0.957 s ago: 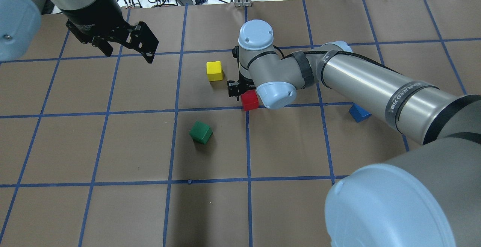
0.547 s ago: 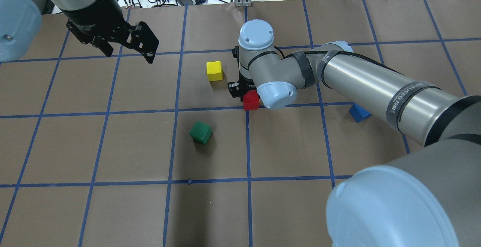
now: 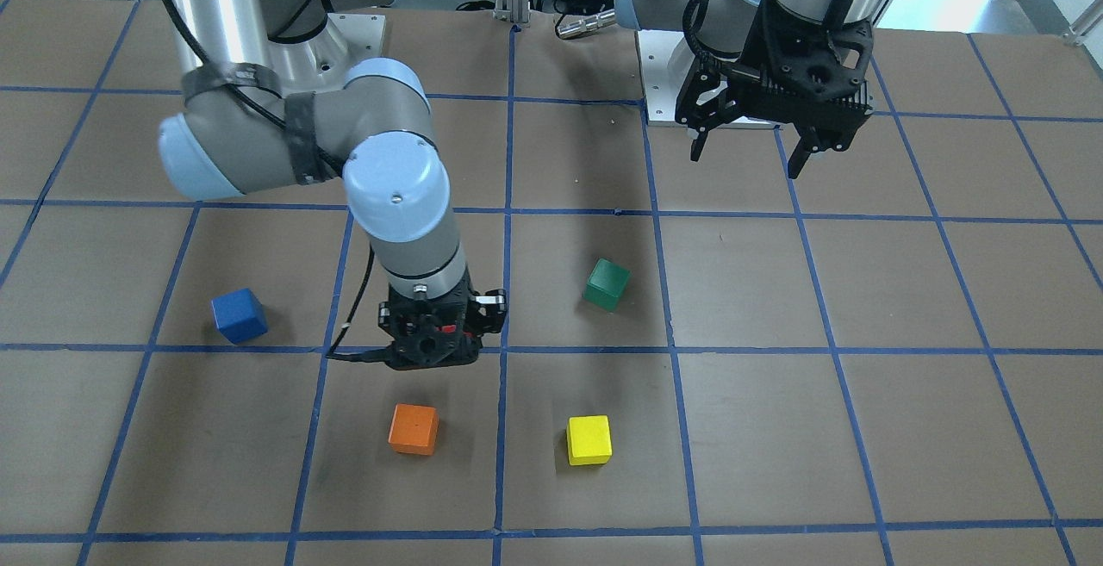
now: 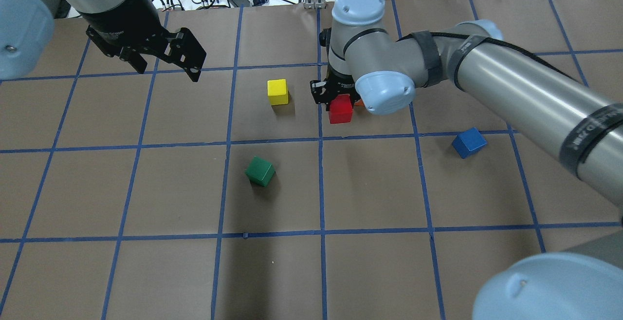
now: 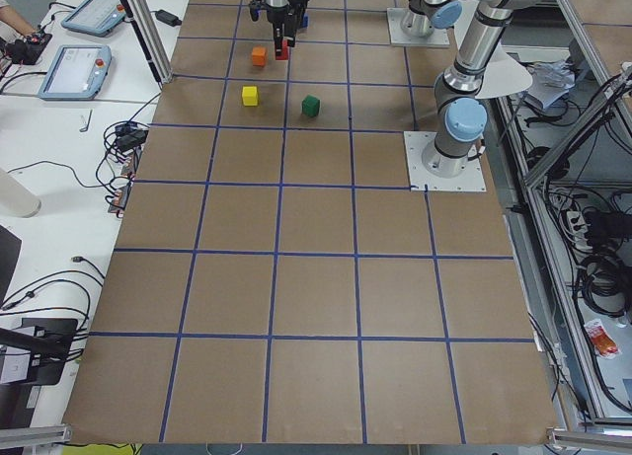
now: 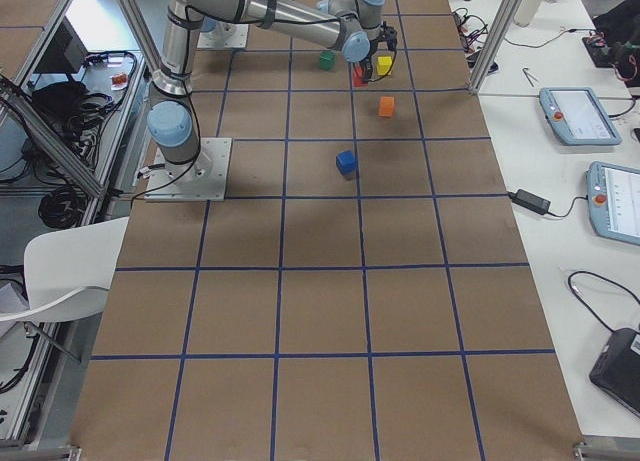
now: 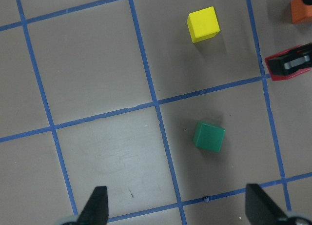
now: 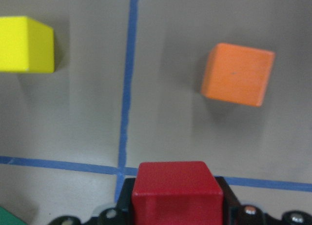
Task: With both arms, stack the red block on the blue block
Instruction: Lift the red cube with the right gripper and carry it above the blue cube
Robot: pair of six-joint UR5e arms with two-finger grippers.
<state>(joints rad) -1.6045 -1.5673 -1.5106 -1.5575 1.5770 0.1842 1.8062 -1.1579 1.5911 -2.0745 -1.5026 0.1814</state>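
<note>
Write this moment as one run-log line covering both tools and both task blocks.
right tool: shut on red block | left tool: open, empty | blue block: on table, nothing on it | stack: not done

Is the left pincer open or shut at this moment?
Open. In the left wrist view, the left pincer shows its two fingers far apart at the bottom corners, and they hold nothing between them.

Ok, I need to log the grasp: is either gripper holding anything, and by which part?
The right gripper holds the red block by two opposite side faces. The left gripper is open and empty.
</note>
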